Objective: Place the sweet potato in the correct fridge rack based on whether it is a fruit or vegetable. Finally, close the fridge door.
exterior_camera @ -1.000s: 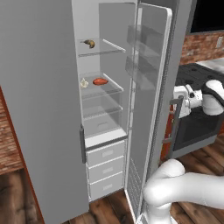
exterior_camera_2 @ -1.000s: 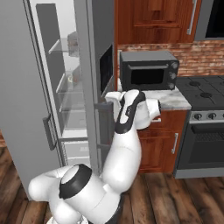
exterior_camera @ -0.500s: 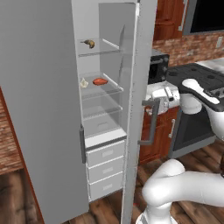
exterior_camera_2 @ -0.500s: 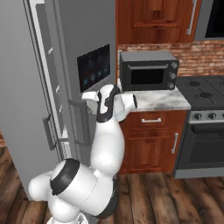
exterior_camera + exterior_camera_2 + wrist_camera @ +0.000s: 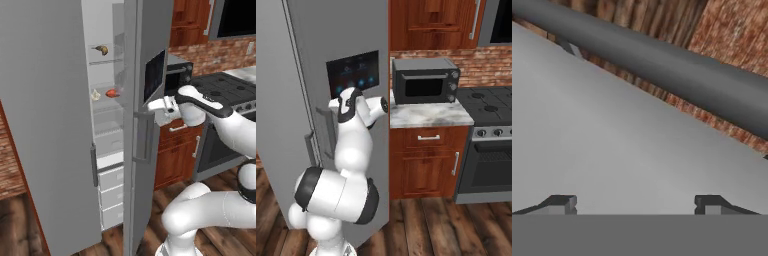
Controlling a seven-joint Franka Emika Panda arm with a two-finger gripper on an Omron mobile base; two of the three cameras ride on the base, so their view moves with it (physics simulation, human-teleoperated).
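We see orange-red sweet potato [image 5: 113, 93] lying on clear fridge rack [image 5: 107, 99], 2nd glass shelf down; grey fridge door [image 5: 145, 125] w/ black display, nearly shut.

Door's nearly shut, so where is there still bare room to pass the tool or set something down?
Bare marble counter right of the microwave, up to the stove. The slot between the fridge door and the plain door is narrow. The shelf with the sweet potato and white bulb is crowded.

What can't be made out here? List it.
- Fridge rack, left base view: the swinging fridge door covers its right part.
- Sweet potato: too small to judge exactly how it rests.
- Claw, hand view: only the tips show; contact with the door is unclear.
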